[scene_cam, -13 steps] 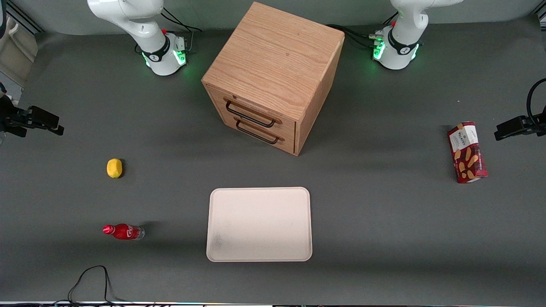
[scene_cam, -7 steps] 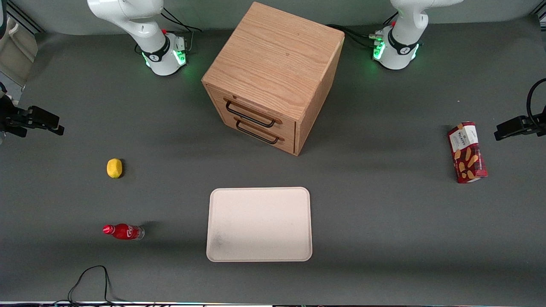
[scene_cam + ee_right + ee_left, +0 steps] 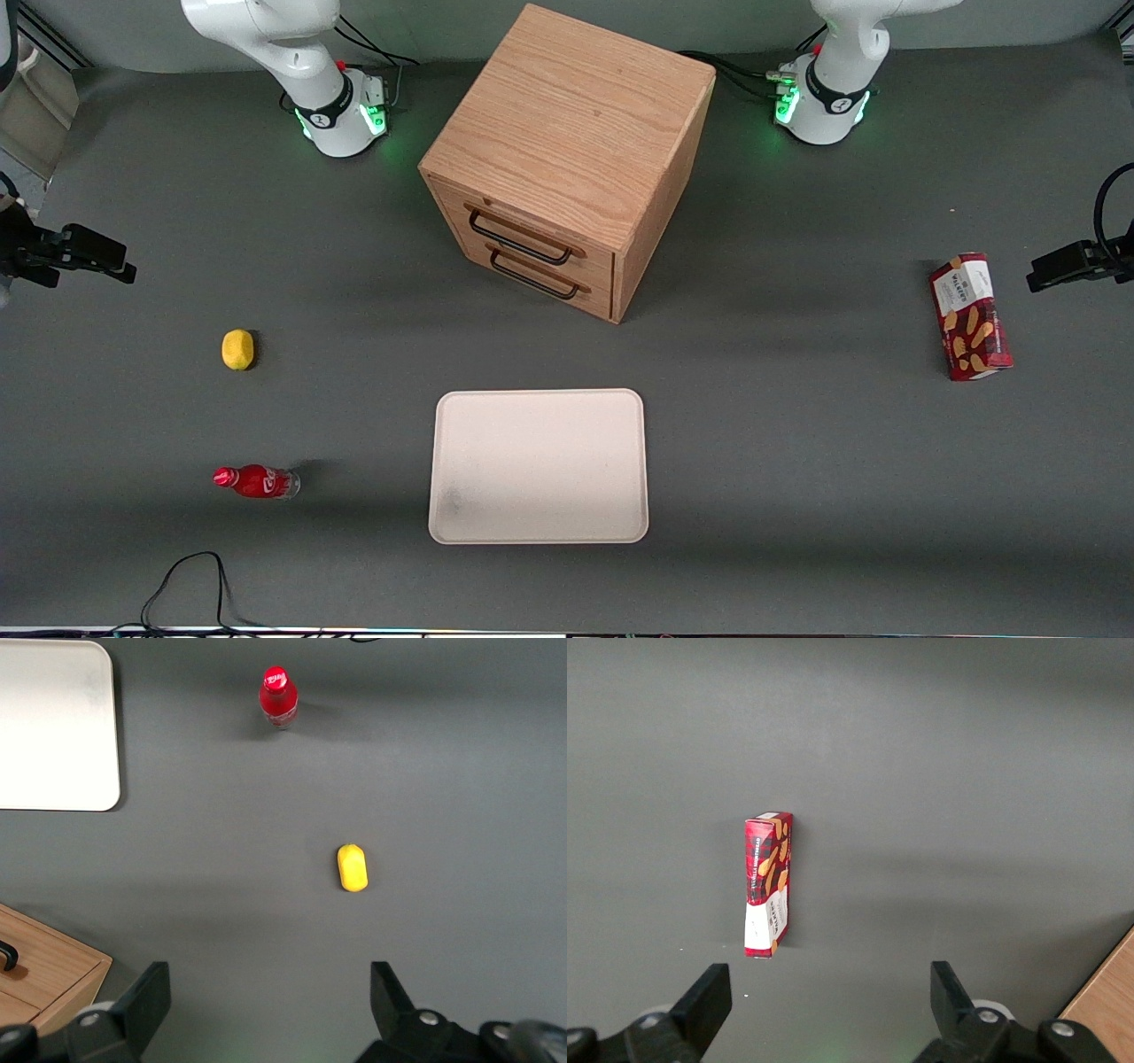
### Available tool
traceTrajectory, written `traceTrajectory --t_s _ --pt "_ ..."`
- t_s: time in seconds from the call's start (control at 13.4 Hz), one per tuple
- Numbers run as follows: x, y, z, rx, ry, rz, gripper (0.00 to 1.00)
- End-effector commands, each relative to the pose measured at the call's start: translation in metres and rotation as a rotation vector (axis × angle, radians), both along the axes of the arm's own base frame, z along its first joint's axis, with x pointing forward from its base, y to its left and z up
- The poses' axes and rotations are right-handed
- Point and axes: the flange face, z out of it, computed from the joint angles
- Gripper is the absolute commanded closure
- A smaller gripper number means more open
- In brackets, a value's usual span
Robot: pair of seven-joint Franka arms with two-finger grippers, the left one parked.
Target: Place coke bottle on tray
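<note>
Counter [image 3: 797, 461]: we see a dark grey matte top filling nearly the whole view.
Cabinet [image 3: 567, 151]: we see light oak, two drawers with black handles, standing on the counter.
Light: we note soft, even lighting, with faint shadows beside the cabinet.

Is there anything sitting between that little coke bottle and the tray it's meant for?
Nothing visible: bare table separates the coke bottle from the tray. The open hand hangs high above, near the lemon.
</note>
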Motion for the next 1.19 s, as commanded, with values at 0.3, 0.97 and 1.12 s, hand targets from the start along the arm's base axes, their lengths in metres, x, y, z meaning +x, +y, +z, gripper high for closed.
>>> traceTrajectory --t_s 0.3,0.97,1.12 --pt "0.071 -0.001 -0.007 -0.047 -0.013 0.063 0.0" --pt "0.143 -0.012 -0.047 0.012 -0.099 0.089 0.0" --pt "0.144 -0.011 -0.047 0.013 -0.108 0.092 0.0"
